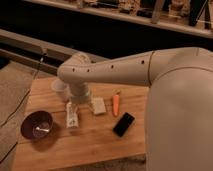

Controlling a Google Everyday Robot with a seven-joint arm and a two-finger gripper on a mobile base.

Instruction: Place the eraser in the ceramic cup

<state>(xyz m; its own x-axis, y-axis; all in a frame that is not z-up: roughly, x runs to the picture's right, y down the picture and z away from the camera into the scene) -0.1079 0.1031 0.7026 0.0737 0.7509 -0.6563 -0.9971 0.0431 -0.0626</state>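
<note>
The gripper [72, 116] hangs near the small whitish ceramic cup [59, 86], jaws wide, holding nothing, it seems. The flat glossy black eraser [123, 124] lies well to its right; descend across its narrow width.

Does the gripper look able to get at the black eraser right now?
Probably yes. The gripper hangs over the table beside the beige block, jaws open and empty; the eraser lies flat with bare wood around it.
</note>
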